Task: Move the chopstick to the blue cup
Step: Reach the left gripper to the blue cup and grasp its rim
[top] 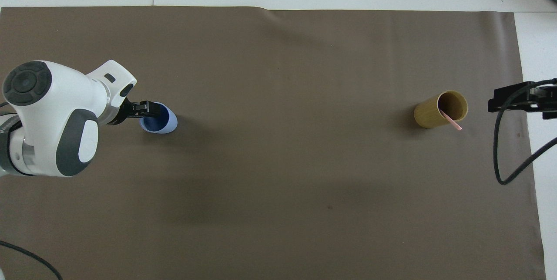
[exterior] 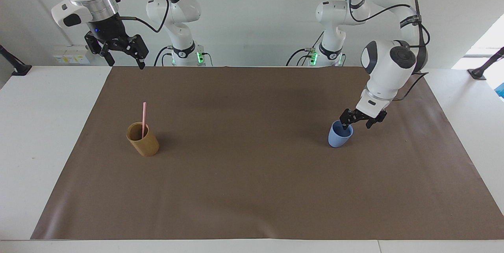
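robot lab: 2 franka arms [exterior: 388,68], brown mat [exterior: 252,166], white walls

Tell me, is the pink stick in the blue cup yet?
Not yet. The chopstick stands in the tan cup, so nothing is moved. The left gripper is open at the blue cup, one finger over its rim. The right gripper waits, open, near its base. The whole transfer is left.

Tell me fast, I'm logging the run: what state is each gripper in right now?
Left gripper: open, straddling the rim of the blue cup, one finger inside it, holding nothing.
Right gripper: open, empty, waiting above the table's edge by the robots.
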You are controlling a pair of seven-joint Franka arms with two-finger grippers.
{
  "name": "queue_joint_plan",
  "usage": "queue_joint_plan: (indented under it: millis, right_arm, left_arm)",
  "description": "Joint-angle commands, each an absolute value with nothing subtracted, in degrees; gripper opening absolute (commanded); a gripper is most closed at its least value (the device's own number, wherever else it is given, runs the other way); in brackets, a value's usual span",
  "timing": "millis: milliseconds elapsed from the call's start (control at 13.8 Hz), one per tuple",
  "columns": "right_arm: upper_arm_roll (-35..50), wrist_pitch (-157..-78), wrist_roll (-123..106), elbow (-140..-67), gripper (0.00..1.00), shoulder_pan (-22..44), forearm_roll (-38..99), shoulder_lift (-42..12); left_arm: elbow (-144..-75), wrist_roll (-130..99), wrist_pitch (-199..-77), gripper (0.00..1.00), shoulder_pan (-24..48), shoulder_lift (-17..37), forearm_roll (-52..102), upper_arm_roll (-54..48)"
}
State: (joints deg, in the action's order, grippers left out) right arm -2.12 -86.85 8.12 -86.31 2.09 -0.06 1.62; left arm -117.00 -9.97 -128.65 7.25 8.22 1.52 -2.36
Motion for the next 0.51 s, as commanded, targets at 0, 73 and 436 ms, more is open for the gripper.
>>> queue_joint_plan:
  millis: [0, 73, 436]
  right_arm:
    - [-1.93, -87.54, 5.36, -87.63, 1.00, 1.76, -1.05, 2.46]
    - [-2.02, -87.02, 5.54, -87.63, 1.00, 2.02, -1.05, 2.55]
    - [-1.93, -87.71, 5.27, -87.63, 1.00, 1.58, -1.05, 2.46]
  left_arm:
    - [-119.71, -10.20, -132.10, 1.00, 7.21, 7.65, 2.11, -1.49]
    - [-119.71, -10.11, -132.36, 1.00, 7.21, 7.65, 2.11, -1.49]
    - [-119.71, -7.57, -131.84, 0.00, 7.64, 7.56, 2.11, -1.50]
